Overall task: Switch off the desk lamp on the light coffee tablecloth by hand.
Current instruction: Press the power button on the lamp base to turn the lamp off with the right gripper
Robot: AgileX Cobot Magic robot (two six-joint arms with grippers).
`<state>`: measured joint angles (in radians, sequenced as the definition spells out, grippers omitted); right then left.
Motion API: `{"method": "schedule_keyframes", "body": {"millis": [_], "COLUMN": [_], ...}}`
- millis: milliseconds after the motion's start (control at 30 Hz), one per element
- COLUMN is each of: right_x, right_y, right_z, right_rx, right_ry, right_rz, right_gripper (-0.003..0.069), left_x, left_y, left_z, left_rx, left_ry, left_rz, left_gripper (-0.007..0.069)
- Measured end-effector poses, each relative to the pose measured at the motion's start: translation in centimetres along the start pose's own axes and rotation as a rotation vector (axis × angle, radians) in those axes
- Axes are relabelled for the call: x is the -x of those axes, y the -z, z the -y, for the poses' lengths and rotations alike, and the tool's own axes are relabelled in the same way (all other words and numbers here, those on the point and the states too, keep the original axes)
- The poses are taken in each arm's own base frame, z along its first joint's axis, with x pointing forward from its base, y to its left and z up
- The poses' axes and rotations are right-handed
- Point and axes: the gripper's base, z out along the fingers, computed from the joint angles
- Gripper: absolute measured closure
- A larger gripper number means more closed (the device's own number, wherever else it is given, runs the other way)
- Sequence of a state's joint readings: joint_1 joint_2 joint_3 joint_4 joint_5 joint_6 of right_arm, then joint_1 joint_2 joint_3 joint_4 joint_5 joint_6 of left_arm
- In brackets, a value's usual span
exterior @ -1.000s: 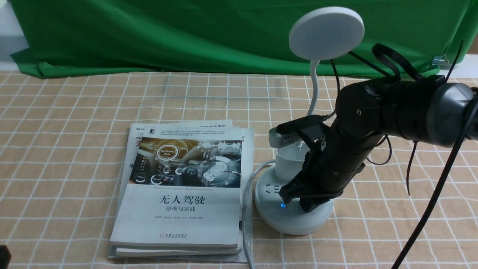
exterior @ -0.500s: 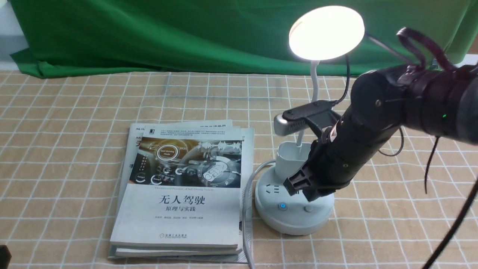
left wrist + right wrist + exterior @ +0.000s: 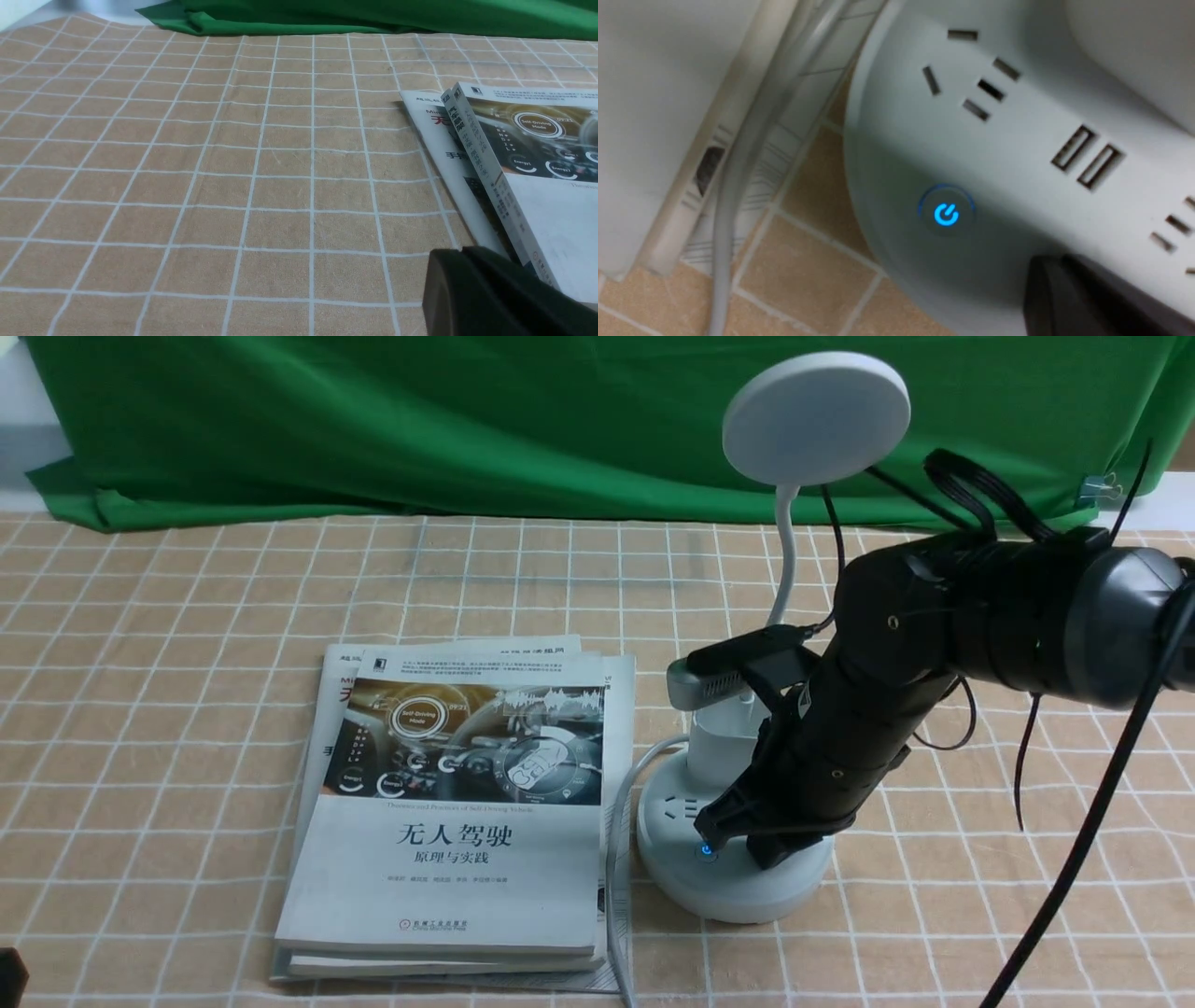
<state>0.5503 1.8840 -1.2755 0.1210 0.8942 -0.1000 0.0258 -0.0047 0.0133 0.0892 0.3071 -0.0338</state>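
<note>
The white desk lamp (image 3: 817,420) stands on the light coffee tablecloth (image 3: 187,616), its disc head unlit. On its round base (image 3: 681,887) a blue power button (image 3: 707,849) glows. My right gripper (image 3: 761,847) is shut, holds nothing, and its tip is down on the base just right of that button; the second button is hidden under it. In the right wrist view the shut gripper (image 3: 1045,275) sits beside the blue button (image 3: 946,214) and the sockets (image 3: 971,84). My left gripper (image 3: 451,266) is shut and empty, low over the cloth by the books.
A stack of books (image 3: 457,821) lies left of the lamp base and also shows in the left wrist view (image 3: 537,163). The lamp's white cable (image 3: 616,859) runs between books and base. A green backdrop cloth (image 3: 373,420) hangs along the far edge.
Half a second ago the lamp head was lit and my right gripper was raised off the base. Now the gripper is back down on the base and the head is dark.
</note>
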Motion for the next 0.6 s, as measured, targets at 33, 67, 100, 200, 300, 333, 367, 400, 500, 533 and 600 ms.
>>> {"method": "schedule_keyframes", "body": {"millis": [33,67,100,200,300,333,367,400,500,533,600], "right_x": [-0.1,-0.1,-0.1,-0.2,-0.3,-0.3,-0.3,-0.3,-0.4,-0.5,-1.0], "right_y": [0.2,0.4,0.9,2.4,3.4,3.4,3.4,3.4,3.5,3.7,4.7], "right_z": [0.0,0.0,-0.1,-0.2,-0.3,-0.3,-0.2,-0.2,-0.2,-0.2,-0.3], "right_rx": [0.000,0.000,-0.001,-0.004,-0.007,-0.009,-0.012,-0.015,-0.022,-0.023,-0.026], "right_ry": [0.000,0.001,0.003,0.007,0.011,0.013,0.015,0.018,0.021,0.022,0.020], "right_rz": [0.005,0.012,0.025,0.068,0.094,0.095,0.094,0.088,0.087,0.090,0.111], "right_gripper": [0.0622,0.0622,0.0622,0.0622,0.0622,0.0622,0.0622,0.0622,0.0622,0.0622,0.0622], "left_x": [0.0,0.0,0.0,0.0,0.0,0.0,0.0,0.0,0.0,0.0,0.0], "left_y": [0.0,0.0,0.0,0.0,0.0,0.0,0.0,0.0,0.0,0.0,0.0], "left_z": [0.0,0.0,0.0,0.0,0.0,0.0,0.0,0.0,0.0,0.0,0.0], "left_rx": [0.000,0.000,0.000,0.000,0.000,0.000,0.000,0.000,0.000,0.000,0.000], "left_ry": [0.000,0.000,0.000,0.000,0.000,0.000,0.000,0.000,0.000,0.000,0.000], "left_rz": [0.000,0.000,0.000,0.000,0.000,0.000,0.000,0.000,0.000,0.000,0.000], "left_gripper": [0.0620,0.0620,0.0620,0.0620,0.0620,0.0620,0.0620,0.0620,0.0620,0.0620,0.0620]}}
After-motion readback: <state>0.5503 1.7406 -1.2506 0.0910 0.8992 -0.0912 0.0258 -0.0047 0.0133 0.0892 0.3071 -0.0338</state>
